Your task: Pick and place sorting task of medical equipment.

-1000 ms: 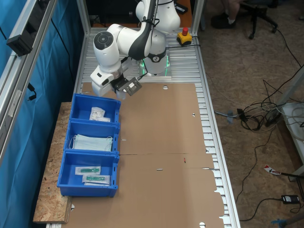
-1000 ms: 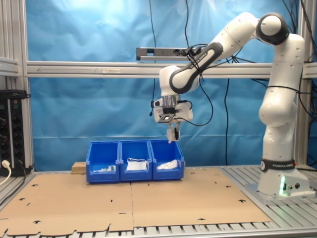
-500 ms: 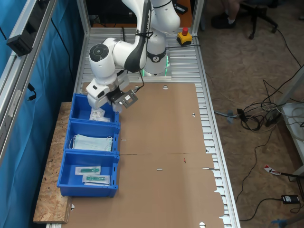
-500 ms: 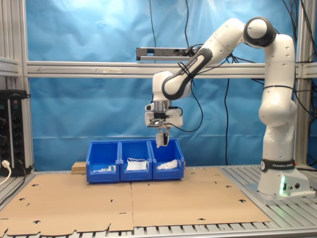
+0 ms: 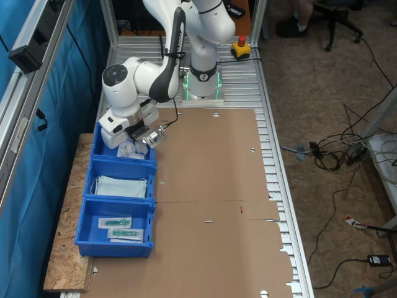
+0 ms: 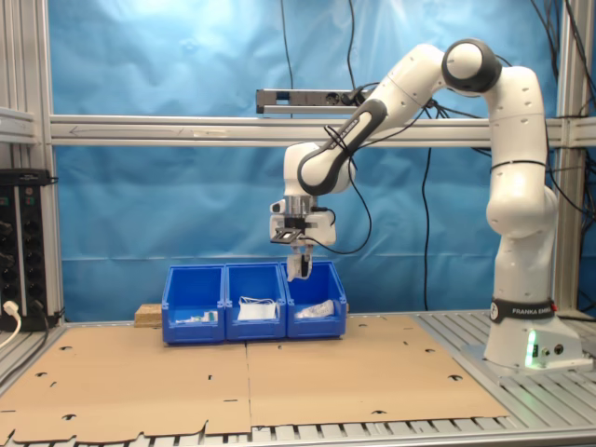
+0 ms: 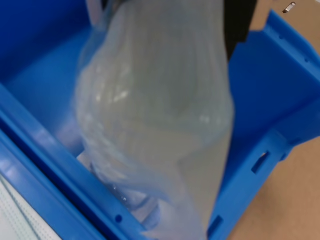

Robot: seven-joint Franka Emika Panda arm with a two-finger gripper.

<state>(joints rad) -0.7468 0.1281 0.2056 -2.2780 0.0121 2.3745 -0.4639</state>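
The gripper (image 6: 296, 267) is seen poised over the end bin (image 5: 105, 144) of a row of three blue bins, the one nearest the arm's base (image 5: 203, 87). It is clamped on a small white packet (image 7: 155, 120), which hangs down from the jaws into the mouth of that bin. In the wrist view the packet is blurred and close to the lens, pale and crinkled, with the bin's blue walls (image 7: 270, 90) behind and around it. In the second exterior view the held packet (image 6: 295, 268) is seen as a small pale strip just above the bin's rim (image 6: 315, 300). Whether it touches anything inside the bin cannot be told.

Another white packet (image 5: 127, 149) is already lying on the floor of that same bin, partly covered by the gripper in the first exterior view; it is also seen in the second exterior view (image 6: 317, 308).

Next along from that bin, the middle bin (image 5: 93, 172) is seen holding pale blue face masks (image 5: 121, 185). The bin farthest from it (image 5: 87, 239) holds flat clear packs with green parts (image 5: 119, 228).

All three bins are stood at the edge of a brown cardboard sheet (image 5: 217, 205), which is spread over the table beside them.
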